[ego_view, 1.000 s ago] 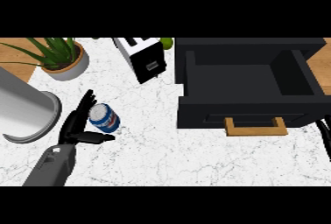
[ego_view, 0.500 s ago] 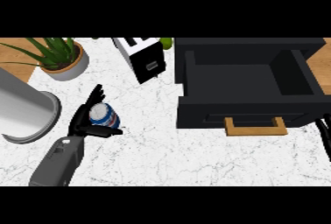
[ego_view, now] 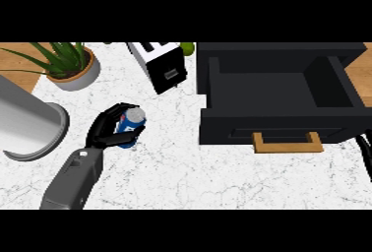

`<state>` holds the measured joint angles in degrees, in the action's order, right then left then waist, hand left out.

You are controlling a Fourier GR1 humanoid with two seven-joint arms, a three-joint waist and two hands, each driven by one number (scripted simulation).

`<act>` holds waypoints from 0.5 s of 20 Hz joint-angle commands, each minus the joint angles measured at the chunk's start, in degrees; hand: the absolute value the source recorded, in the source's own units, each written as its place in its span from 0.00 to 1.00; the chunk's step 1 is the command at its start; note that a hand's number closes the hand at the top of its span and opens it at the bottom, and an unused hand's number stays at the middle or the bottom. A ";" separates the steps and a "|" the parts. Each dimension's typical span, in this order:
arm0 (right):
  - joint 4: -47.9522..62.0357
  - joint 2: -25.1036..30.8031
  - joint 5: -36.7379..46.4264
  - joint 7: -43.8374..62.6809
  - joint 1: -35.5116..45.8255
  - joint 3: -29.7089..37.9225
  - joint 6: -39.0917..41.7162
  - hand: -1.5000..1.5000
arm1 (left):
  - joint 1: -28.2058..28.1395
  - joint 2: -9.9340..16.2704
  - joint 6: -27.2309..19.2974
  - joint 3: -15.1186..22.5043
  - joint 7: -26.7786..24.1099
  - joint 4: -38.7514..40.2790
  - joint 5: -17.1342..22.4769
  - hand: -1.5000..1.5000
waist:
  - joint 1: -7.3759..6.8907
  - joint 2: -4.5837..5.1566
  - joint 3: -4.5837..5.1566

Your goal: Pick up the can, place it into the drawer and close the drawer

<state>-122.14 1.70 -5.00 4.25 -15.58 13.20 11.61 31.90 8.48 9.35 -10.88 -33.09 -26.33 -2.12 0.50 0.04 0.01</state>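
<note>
A blue can point(ego_view: 131, 127) with a silver top stands on the white marble counter, left of centre. My left hand point(ego_view: 106, 131) is curled round it from the left, fingers over its far side and thumb across its front. The black drawer point(ego_view: 279, 93) is pulled open at the upper right, its inside bare, with a wooden handle point(ego_view: 287, 142) on its front. The can is well left of the drawer. My right hand just shows at the right edge, beside the drawer.
A large grey metal cylinder point(ego_view: 27, 124) stands at the left edge, close beside my forearm. A potted plant point(ego_view: 67, 65) sits at the back left. A black and white toaster point(ego_view: 161, 66) stands between plant and drawer, with a green fruit point(ego_view: 187, 48) behind it.
My left hand's fingers, straight and spread beside the can earlier, have curled round it. The can has shifted a little to the right.
</note>
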 commanded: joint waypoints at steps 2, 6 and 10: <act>-3.64 -1.09 -0.24 1.39 -2.19 -0.18 0.12 0.00 | -1.81 -2.04 2.51 0.60 6.97 -7.87 2.98 1.00 | -0.45 -0.23 -0.03; -4.31 -0.23 -0.41 4.11 0.82 0.88 -1.06 0.00 | 1.32 -0.76 3.33 0.29 8.53 -8.91 3.69 1.00 | -0.43 -0.18 -0.02; -3.42 -1.24 -0.44 3.54 0.61 0.50 -1.28 0.00 | -7.47 -0.25 -3.01 -3.07 3.43 -11.38 5.49 1.00 | -1.02 -0.29 -0.04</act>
<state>-124.71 1.33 -6.13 6.87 -15.16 14.38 11.25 27.79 6.95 9.09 -11.69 -30.27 -34.01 1.37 0.00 -0.11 0.00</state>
